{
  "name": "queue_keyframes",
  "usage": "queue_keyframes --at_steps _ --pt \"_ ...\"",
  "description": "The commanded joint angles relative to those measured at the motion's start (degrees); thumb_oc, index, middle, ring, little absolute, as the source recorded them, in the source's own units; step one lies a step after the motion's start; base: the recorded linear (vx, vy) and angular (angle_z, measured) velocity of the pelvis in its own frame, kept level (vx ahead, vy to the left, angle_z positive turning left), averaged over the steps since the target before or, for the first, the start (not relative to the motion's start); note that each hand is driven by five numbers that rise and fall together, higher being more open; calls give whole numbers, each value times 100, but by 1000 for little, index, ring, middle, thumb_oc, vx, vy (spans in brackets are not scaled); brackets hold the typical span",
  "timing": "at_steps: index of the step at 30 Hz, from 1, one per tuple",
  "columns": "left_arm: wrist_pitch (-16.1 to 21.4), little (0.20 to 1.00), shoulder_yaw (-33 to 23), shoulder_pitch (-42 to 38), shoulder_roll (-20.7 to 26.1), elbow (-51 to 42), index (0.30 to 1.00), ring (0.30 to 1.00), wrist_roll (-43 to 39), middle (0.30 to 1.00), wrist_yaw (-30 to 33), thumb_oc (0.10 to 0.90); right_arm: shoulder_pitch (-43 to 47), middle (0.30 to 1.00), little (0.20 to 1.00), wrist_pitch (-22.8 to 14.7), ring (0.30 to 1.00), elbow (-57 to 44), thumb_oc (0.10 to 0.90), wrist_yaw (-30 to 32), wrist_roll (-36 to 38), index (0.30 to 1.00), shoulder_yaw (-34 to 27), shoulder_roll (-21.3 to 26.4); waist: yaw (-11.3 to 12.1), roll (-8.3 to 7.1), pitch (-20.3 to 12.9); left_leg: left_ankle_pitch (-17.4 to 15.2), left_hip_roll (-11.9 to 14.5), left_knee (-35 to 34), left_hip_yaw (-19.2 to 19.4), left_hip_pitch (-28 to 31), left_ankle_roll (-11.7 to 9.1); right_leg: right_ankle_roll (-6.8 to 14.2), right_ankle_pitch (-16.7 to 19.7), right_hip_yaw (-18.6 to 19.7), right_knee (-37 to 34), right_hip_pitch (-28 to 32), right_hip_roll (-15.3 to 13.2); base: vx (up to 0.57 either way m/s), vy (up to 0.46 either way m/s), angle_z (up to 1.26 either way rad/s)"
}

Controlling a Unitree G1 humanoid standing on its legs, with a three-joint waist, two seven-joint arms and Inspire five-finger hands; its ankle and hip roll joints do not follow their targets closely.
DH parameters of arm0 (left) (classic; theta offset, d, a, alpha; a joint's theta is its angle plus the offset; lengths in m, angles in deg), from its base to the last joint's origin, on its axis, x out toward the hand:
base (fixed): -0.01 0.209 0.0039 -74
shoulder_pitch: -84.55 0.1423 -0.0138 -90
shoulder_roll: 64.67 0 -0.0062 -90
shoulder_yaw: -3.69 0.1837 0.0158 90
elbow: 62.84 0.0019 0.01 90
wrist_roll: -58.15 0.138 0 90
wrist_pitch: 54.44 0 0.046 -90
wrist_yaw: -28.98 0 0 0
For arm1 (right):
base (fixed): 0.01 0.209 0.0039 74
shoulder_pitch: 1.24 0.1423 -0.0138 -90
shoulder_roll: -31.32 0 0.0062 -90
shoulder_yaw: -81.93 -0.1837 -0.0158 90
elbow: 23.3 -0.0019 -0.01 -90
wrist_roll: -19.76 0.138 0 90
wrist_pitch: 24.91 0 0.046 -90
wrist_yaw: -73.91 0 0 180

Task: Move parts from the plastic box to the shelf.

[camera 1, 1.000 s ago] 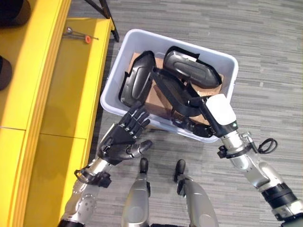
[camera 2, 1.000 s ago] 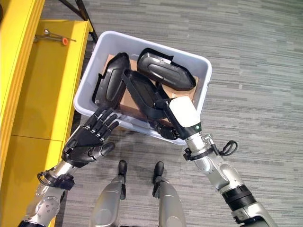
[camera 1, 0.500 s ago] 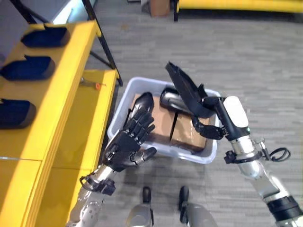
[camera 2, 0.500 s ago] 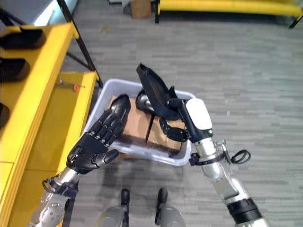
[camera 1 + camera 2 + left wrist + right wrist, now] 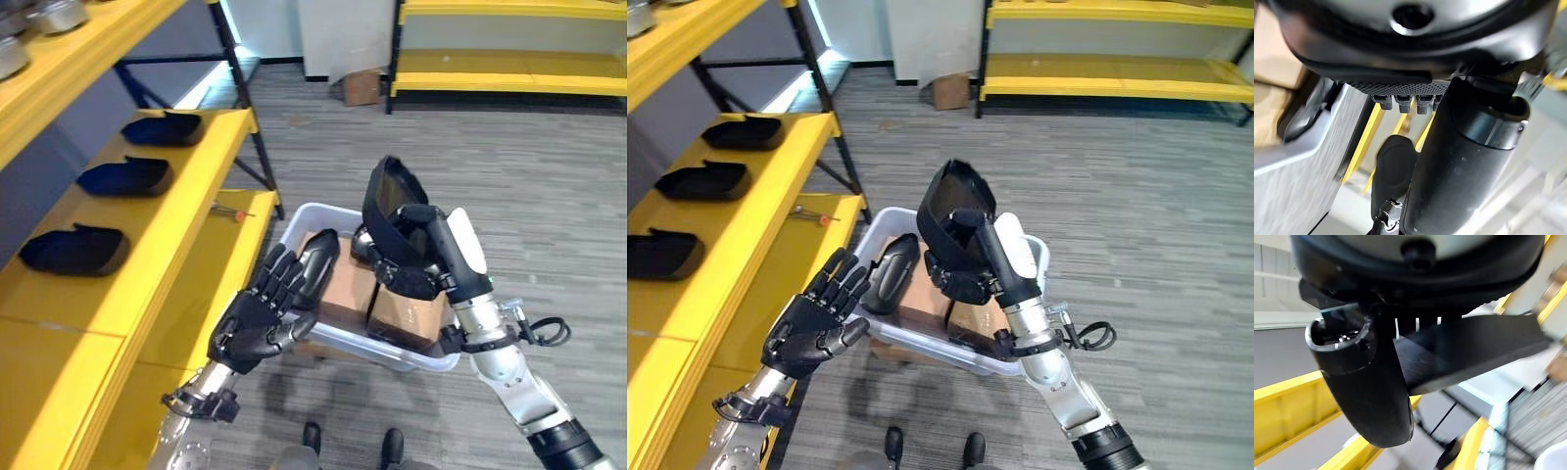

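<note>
Black part [image 5: 955,211] upright, long axis vertical

Warehouse: yellow racking [image 5: 147,211], parts bin [image 5: 392,348]

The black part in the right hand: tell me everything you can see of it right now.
The black part is a dark, shell-shaped moulding that looks like hard plastic, with a raised rim around a hollow, slightly glossy inner face. It is held up in the air above the plastic box, tilted on edge with the hollow side facing outward. The right hand has its fingers curled round the lower edge, and the right wrist view shows a flat black edge of it pinched against the thumb. Nothing else touches it.
</note>
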Motion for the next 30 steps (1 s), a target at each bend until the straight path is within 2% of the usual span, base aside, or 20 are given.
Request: queue_keyframes --at_steps 1,3,5,7,10,11,15,18,19,22,25,27,28,30 --pt "685 1000 -151 -269 225 -452 1000 1000 -68 1000 -376 900 927 300 300 -382 300 -802 400 283 80 300 15 -303 9 -309 -449 153 639 446 1206 -173 -301 80 -722 -681 429 77 -482 -128 -31 93" --pt "760 1000 -15 -418 206 -312 1000 1000 -57 1000 -500 900 918 300 300 -366 300 -877 400 276 73 300 32 -284 -109 -298 -434 138 806 656 1952 -161 -382 97 -809 -1137 480 121 -540 -160 -14 131" --pt "871 1000 76 -521 214 -257 1000 1000 3 1000 -449 900 886 300 300 -450 300 -900 400 261 87 300 38 -224 -162 -325 -418 51 836 915 2230 -197 -345 87 -804 -1338 551 62 -587 -175 -5 172" --pt "1056 1000 210 -664 260 -183 1000 1000 -21 1000 -242 900 909 300 300 -559 300 -823 400 173 295 300 67 -171 -206 -412 -375 -185 842 1504 2517 -230 -254 63 -776 -1508 593 -15 -645 -170 3 111" --pt "1025 1000 266 -829 291 -149 1000 1000 -86 1000 -86 900 953 300 300 -485 300 -702 400 154 359 300 119 -162 -214 -493 -401 -344 911 2116 2801 -138 -206 34 -727 -1746 596 -67 -694 -147 65 73" --pt "1001 1000 275 -848 289 -143 1000 1000 -110 1000 -90 900 945 300 300 -454 300 -698 400 165 298 300 128 -167 -212 -493 -424 -366 909 2100 2834 -85 -201 38 -709 -1794 602 -90 -709 -149 221 77" --pt "915 1000 323 -911 306 -144 1000 1000 -130 1000 -27 900 806 300 300 -197 300 -711 400 137 298 300 172 -181 -199 -424 -589 -346 787 1293 3056 289 -189 149 -579 -2157 641 -140 -829 -120 260 41" --pt "918 1000 351 -881 322 -151 1000 1000 -179 1000 -96 900 708 300 300 -201 300 -751 400 99 275 300 139 -169 -157 -418 -639 -512 611 855 3099 419 -90 276 -469 -2345 709 -131 -1001 -121 290 46" --pt "916 1000 339 -829 349 -150 1000 1000 -161 1000 -123 900 642 300 300 -173 300 -861 400 52 248 300 103 -153 -72 -407 -671 -561 497 666 3053 447 -56 370 -395 -2472 713 -107 -1095 -154 335 55" --pt "918 1000 332 -784 384 -169 1000 1000 -186 1000 -117 900 630 300 300 -95 300 -982 400 34 208 300 119 -151 49 -404 -709 -533 350 445 2952 497 -12 505 -259 -2640 660 -50 -1223 -126 258 53" --pt "942 1000 334 -727 408 -172 1000 1000 -231 1000 -182 900 690 300 300 -76 300 -1026 400 -3 87 300 162 -189 190 -413 -721 -532 219 327 2843 502 27 605 -79 -2766 561 4 -1326 -118 230 36" --pt "941 1000 329 -723 411 -170 1000 1000 -230 1000 -193 900 700 300 300 -72 300 -1024 400 -10 91 300 168 -189 203 -415 -721 -534 199 312 2830 504 35 617 -52 -2780 546 12 -1337 -91 177 48" --pt "993 1000 327 -719 444 -169 1000 1000 -260 1000 -277 900 828 300 300 -33 300 -1030 400 -185 15 300 248 -213 352 -434 -711 -596 31 273 2709 489 108 736 184 -2876 476 31 -1485 -144 284 44" --pt "1018 1000 307 -747 458 -163 1000 1000 -276 1000 -280 900 886 300 300 20 300 -1036 400 -402 8 300 318 -218 426 -448 -703 -654 -77 283 2621 458 175 808 311 -2900 448 38 -1585 -148 298 37"
